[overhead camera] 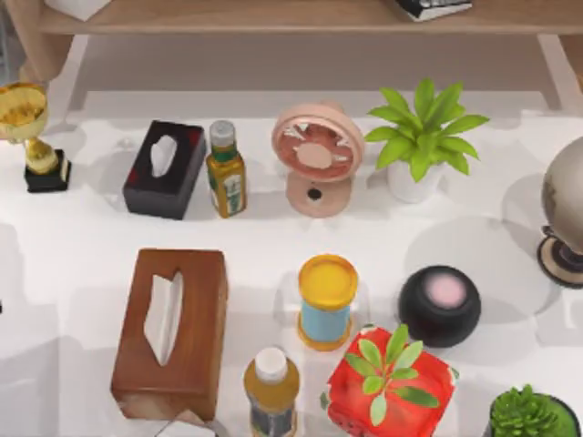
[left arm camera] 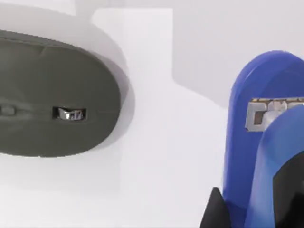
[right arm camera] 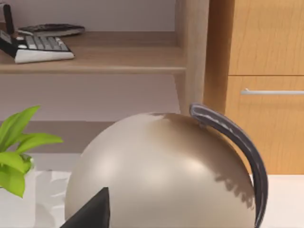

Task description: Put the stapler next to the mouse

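White desk (left arm camera: 156, 156) first: in my left wrist view it carries the dark grey oval mouse (left arm camera: 47, 99), lying flat, scroll wheel showing. The glossy blue stapler (left arm camera: 266, 142) sits near it with a strip of bare desk between them, not touching. A dark tip of my left tool shows beside the stapler's body; I cannot tell whether that tool grips the stapler or has let go. I judge the stapler is about at its target, close enough to count as next to the mouse. My right arm is parked by the beige globe with its dark arc (right arm camera: 161, 175); its tool's state I cannot tell either.
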Available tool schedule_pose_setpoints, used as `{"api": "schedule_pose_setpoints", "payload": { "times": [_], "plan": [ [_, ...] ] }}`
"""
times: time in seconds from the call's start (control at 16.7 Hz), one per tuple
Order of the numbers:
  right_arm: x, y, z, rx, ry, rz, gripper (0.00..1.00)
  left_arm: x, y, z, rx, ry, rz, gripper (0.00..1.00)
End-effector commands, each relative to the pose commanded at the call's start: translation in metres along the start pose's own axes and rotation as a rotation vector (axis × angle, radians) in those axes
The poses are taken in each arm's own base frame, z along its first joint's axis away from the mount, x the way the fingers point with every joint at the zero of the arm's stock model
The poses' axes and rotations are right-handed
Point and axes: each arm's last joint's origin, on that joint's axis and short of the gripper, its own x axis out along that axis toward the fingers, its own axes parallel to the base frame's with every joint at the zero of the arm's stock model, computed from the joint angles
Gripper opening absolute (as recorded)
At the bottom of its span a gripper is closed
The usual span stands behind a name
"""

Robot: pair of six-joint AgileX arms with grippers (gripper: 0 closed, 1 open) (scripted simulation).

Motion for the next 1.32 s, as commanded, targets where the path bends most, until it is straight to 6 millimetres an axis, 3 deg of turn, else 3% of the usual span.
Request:
{"api": "schedule_pose_setpoints", "payload": {
  "times": [0.48, 0.66, 0.84, 1.32],
  "plan": [
    [0.0, 0.0, 0.0, 0.0, 0.0, 0.0, 1.0, -0.012, 0.011, 0.114, 0.318, 0.008, -0.012, 0.0],
    [0.0, 0.0, 0.0, 0.0, 0.0, 0.0, 1.0, -0.013, 0.017, 0.144, 0.411, -0.02, -0.012, 0.0],
    [0.0, 0.0, 0.0, 0.0, 0.0, 0.0, 1.0, -0.012, 0.02, 0.155, 0.445, -0.027, -0.012, 0.0],
    [0.0, 0.0, 0.0, 0.0, 0.0, 0.0, 1.0, -0.015, 0.017, 0.148, 0.466, -0.011, -0.026, 0.0]
  ]
}}
